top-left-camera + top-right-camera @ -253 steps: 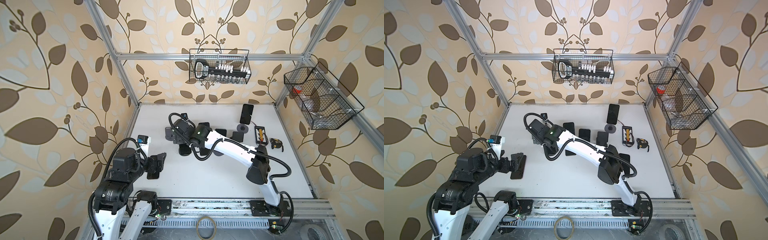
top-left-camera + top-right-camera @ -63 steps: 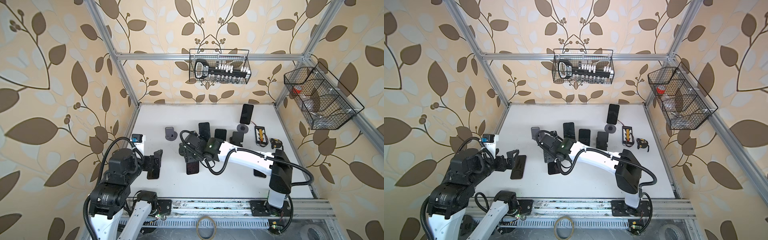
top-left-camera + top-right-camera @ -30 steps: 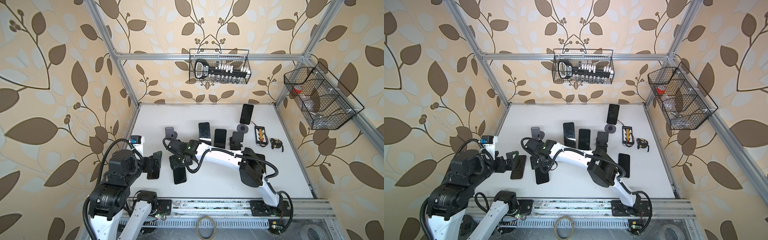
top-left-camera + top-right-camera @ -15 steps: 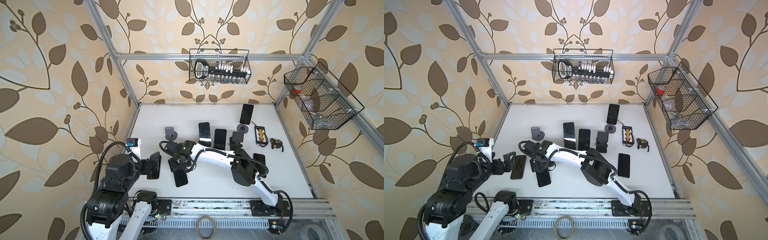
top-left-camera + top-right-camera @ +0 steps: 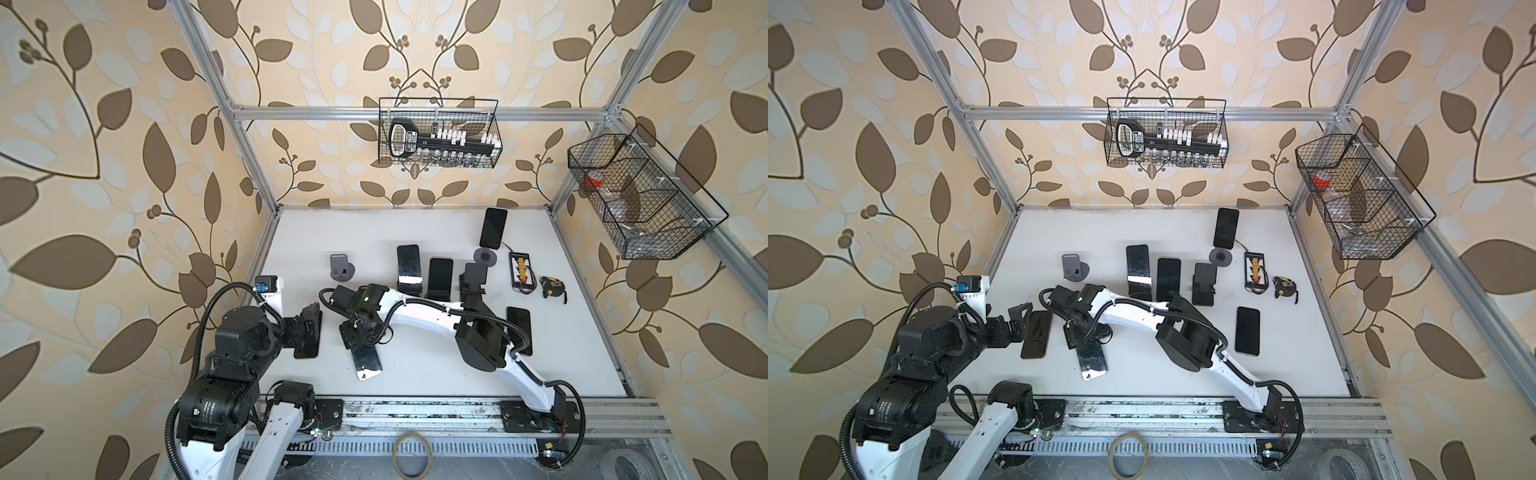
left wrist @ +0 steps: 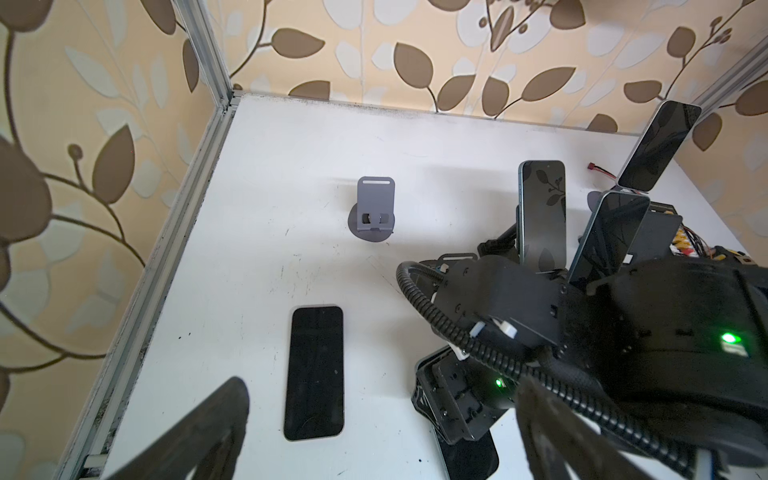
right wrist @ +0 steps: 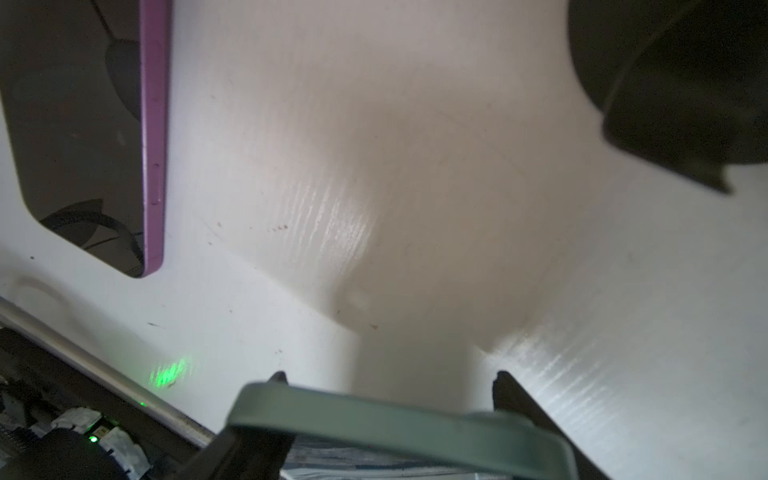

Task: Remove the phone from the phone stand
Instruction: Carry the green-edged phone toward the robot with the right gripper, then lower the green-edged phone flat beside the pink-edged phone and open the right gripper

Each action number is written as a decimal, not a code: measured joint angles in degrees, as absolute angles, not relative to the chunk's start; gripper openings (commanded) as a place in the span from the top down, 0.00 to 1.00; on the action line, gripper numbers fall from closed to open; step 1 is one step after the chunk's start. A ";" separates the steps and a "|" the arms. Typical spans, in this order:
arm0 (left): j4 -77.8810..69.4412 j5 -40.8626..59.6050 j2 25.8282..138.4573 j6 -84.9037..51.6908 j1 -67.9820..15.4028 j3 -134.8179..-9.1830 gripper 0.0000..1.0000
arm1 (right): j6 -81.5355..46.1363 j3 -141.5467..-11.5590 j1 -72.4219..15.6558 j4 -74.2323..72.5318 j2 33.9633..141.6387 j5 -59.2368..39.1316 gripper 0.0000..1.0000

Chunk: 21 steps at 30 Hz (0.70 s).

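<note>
The right gripper sits left of centre in both top views. Its fingers are pressed against the long sides of the phone, which sticks out below it toward the bottom of the frame with its glass catching the light. In the right wrist view the phone's grey-green edge runs across the bottom of the frame between the two dark fingers, with the white table filling the frame above. The phone's free end looks close to the table, but I cannot tell whether it touches.

The phone stand is grey with a round foot. It stands empty in the upper left part of the table, well apart from the held phone. The left wrist view shows it left of centre in the upper half.

The left gripper is at the left side of the table with its fingers spread wide and nothing between them. It is just beside the upper end of a flat phone, which lies dark side up to the left of the held one.

Right of the stand, a propped phone leans in its holder. A back phone stands near the far wall.
</note>
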State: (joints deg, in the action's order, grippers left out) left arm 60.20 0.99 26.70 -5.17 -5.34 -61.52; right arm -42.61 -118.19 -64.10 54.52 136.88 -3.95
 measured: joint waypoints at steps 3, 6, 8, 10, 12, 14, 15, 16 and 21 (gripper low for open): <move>60.18 0.91 26.70 -5.17 -5.34 -61.52 0.01 | -42.50 -118.19 -63.70 54.74 137.40 -4.12 0.37; 60.18 0.82 26.68 -5.17 -5.34 -61.52 0.01 | -42.33 -118.15 -63.29 55.16 138.02 -4.12 0.37; 60.18 0.80 26.65 -5.17 -5.34 -61.52 0.01 | -42.13 -118.13 -63.18 55.27 138.02 -4.14 0.36; 60.20 0.75 26.59 -5.17 -5.34 -61.52 0.01 | -42.06 -118.10 -62.98 55.37 138.02 -4.14 0.36; 60.20 0.56 26.35 -5.17 -5.34 -61.52 0.01 | -41.89 -118.08 -62.98 55.51 138.02 -4.12 0.36; 60.18 0.36 25.82 -5.19 -5.34 -61.49 0.01 | -41.67 -117.97 -62.94 55.51 138.02 -4.12 0.36; 60.16 0.30 25.54 -5.19 -5.34 -61.47 0.01 | -41.60 -117.97 -62.94 55.53 138.02 -4.12 0.36; 60.14 0.14 25.26 -5.19 -5.34 -61.41 0.01 | -41.47 -117.95 -62.92 55.53 138.02 -4.10 0.36; 59.88 -0.19 25.02 -5.13 -5.34 -60.73 0.01 | -41.08 -117.75 -62.92 55.53 138.02 -4.08 0.35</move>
State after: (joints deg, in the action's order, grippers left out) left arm 59.88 -0.19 25.02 -5.13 -5.34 -60.73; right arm -41.08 -117.75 -62.92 55.53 138.02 -4.08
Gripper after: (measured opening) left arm 0.988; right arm 0.723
